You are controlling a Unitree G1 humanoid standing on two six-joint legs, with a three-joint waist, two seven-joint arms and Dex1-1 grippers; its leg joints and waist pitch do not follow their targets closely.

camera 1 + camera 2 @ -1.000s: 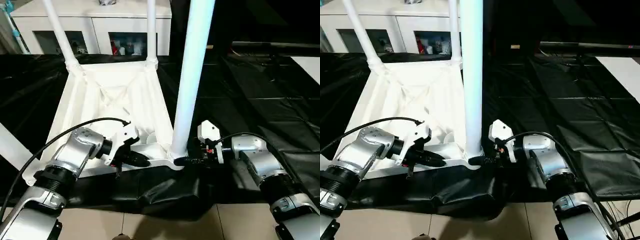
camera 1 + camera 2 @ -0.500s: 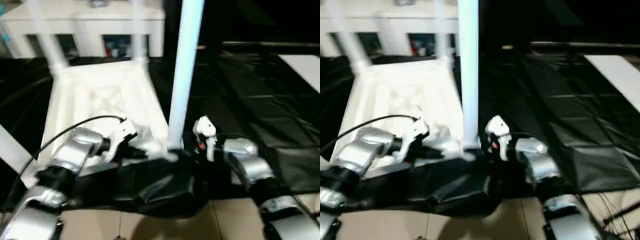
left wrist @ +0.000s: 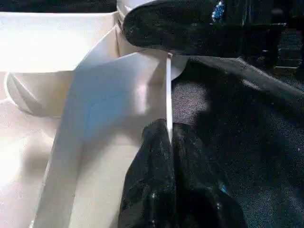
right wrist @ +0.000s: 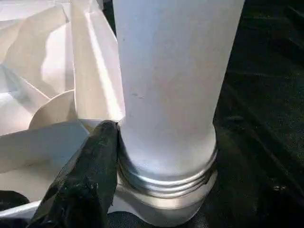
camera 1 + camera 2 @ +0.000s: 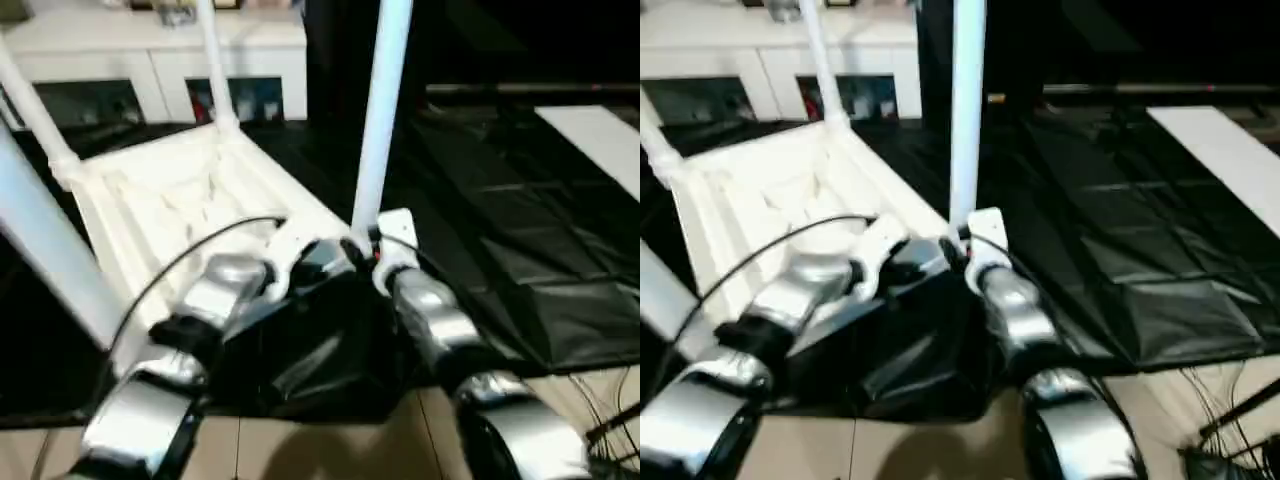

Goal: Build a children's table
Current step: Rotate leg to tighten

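Note:
The children's table (image 5: 170, 200) lies upside down on a black sheet, with its X-ribbed underside facing up and its white tube legs rising from the corner sockets. My left gripper (image 3: 169, 142) is shut on the thin rim wall (image 3: 168, 95) near the corner closest to me. At that corner, my right gripper (image 5: 362, 243) is closed around the base of the upright leg (image 5: 380, 110). One black finger (image 4: 90, 180) presses against the leg's collar (image 4: 166, 175), and the other finger is hidden behind the leg.
Further legs stand at the far corners (image 5: 213, 60) and at the left (image 5: 50, 250). A white cabinet (image 5: 260, 50) with glass doors is behind. The black sheet (image 5: 520, 230) spreads to the right, with a white panel (image 5: 600, 140) beyond. Beige floor (image 5: 330, 440) and cables (image 5: 610, 410) are nearest me.
The table has turned, and its gripped corner has moved away from me, with both grippers holding on and reaching further forward. My view has also shifted.

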